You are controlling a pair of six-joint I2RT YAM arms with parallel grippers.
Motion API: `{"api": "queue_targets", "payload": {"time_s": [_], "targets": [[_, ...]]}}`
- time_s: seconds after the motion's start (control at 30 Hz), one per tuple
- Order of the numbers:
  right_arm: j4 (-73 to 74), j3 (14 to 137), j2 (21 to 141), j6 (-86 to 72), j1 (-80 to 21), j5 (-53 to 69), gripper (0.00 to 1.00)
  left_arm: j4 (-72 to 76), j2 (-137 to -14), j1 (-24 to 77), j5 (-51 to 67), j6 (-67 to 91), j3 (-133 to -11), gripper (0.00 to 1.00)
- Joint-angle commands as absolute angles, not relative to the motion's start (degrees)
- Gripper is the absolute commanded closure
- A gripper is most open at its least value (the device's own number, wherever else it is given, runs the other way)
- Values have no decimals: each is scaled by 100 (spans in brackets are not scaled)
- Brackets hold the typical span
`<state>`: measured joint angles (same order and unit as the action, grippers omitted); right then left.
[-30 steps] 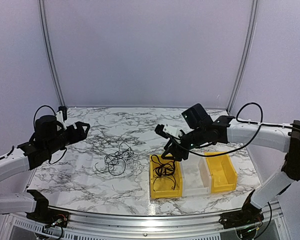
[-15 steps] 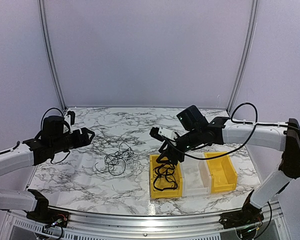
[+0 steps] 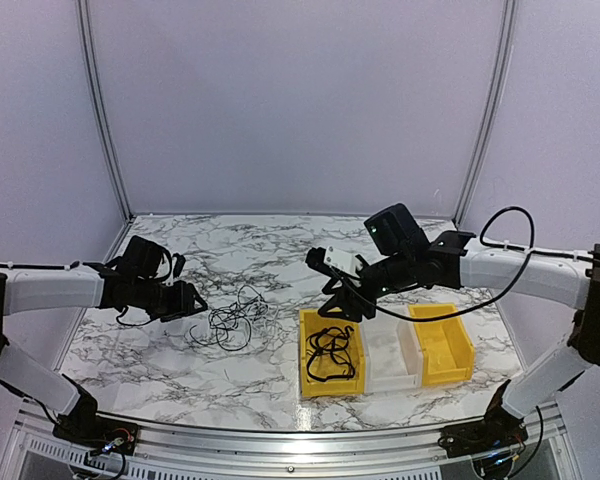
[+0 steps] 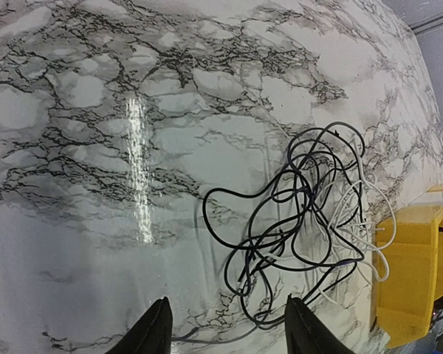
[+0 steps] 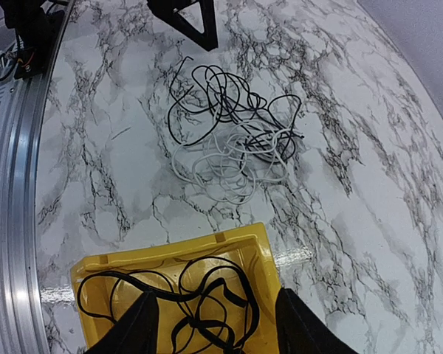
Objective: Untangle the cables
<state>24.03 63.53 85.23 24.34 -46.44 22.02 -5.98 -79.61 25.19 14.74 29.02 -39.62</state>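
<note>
Left arm (image 3: 60, 288): reaches in from the left edge, forearm near level, low over the counter (image 3: 160, 375). The left jaws are parted and empty, aimed at the tangle (image 3: 235, 322).
Right arm (image 3: 510, 268): stretched leftward, wrist tipped down over the left yellow bin (image 3: 330, 389). The right jaws are parted, gripping nothing.
Cables: the tangle, black and white, lies on the counter near that bin; one black cable (image 3: 330, 352) is coiled inside the bin.

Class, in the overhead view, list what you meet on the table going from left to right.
Left tool → tangle of black and white cables → yellow bin holding a black cable → white bin → second yellow bin.
</note>
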Motion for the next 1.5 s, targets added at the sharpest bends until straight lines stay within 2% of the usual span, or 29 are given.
{"api": "queue_targets", "payload": {"time_s": [0.0,0.2,0.37,0.47,0.53,0.63,1.03,1.1,1.23,1.47], "targets": [[2341,6504,8221,2730,-4683,2025,46,-905,-8006,2573,2177,2868,-4153,45],[2377,6425,8063,2792,-4673,1976,46,-1055,-7880,2731,2511,2605,-4082,43],[2364,6385,8033,2821,-4674,1986,45,-1117,-8158,2897,2115,2506,-4202,45],[2364,6358,8018,2830,-4673,1973,45,-1138,-8364,2909,2007,2435,-4385,52],[2343,6311,7988,2828,-4664,1975,45,-1150,-8486,2914,2059,2384,-4493,62],[2320,6239,7919,2820,-4667,1969,45,-1235,-8633,2909,2046,2339,-4619,71],[2301,6141,7813,2819,-4649,1962,45,-1463,-8838,2911,1787,2180,-4809,79],[2303,6152,7830,2808,-4649,1966,45,-1468,-8870,2918,1779,2144,-4840,83],[2294,6199,7864,2806,-4647,1978,45,-1585,-8794,2918,1821,2074,-4992,99],[2245,6864,7965,2798,-4641,2315,48,-2101,-7492,2918,1896,1419,-5636,100]]}}
